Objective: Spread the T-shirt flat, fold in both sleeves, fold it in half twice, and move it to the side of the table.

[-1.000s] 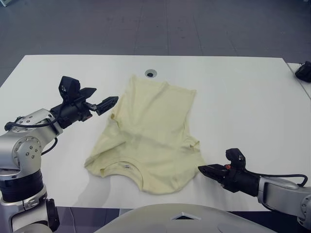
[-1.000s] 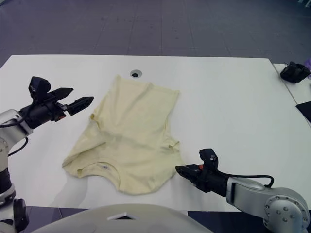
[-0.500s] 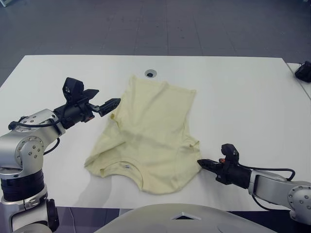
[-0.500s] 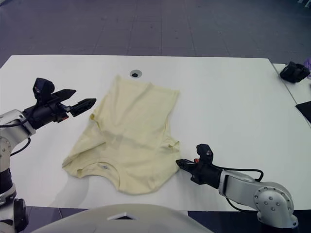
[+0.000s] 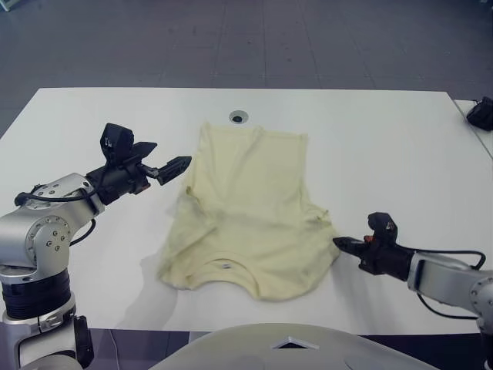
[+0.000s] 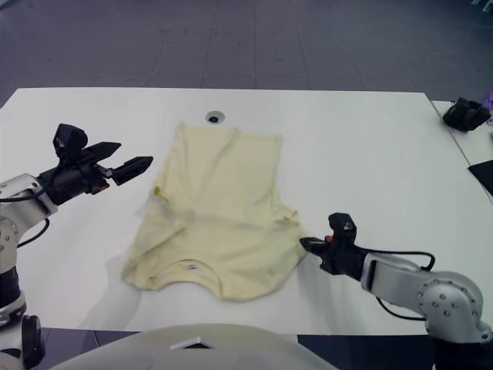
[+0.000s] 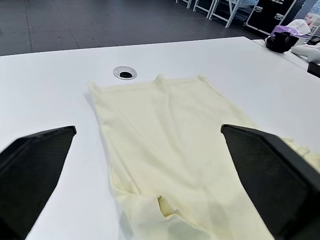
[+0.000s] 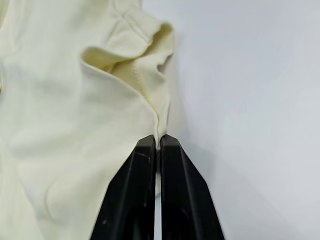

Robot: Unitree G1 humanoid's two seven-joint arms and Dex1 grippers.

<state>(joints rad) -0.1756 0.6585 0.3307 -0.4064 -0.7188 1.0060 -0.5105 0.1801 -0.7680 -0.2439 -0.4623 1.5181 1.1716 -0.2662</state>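
Left eye view has the left pincer (image 5: 171, 154) hanging above the white tabletop (image 5: 385, 139), just beside the T-shirt (image 5: 250, 208) on the robot's left. Its two fingers are spread wide and hold nothing, and in the left wrist view they stand far apart with the cloth lying between them. The pale yellow T-shirt lies near the middle of the tabletop. Its hem is at the far side, close to a round cable hole (image 5: 239, 116), and its collar (image 5: 227, 266) faces the robot. The body is mostly laid out, but the left sleeve (image 5: 189, 206) is crumpled in against the side and the right sleeve (image 8: 140, 45) is bunched into a loose fold. The right pincer (image 5: 337, 243) lies low at the shirt's right edge, and the right wrist view shows its fingers pressed together on a thin lip of fabric just below that bunched sleeve. A dark object (image 5: 482, 113) sits at the far right border, well apart from the work. The shirt looks light, soft and limp, so it will likely sag, wrinkle and drag across the smooth surface rather than keep any shape. The best places to hold it seem to be edges and corners: sleeve cuffs, shoulder seams and hem corners. Pinches should be kept low and drawn outward, so that layers underneath do not ride along.
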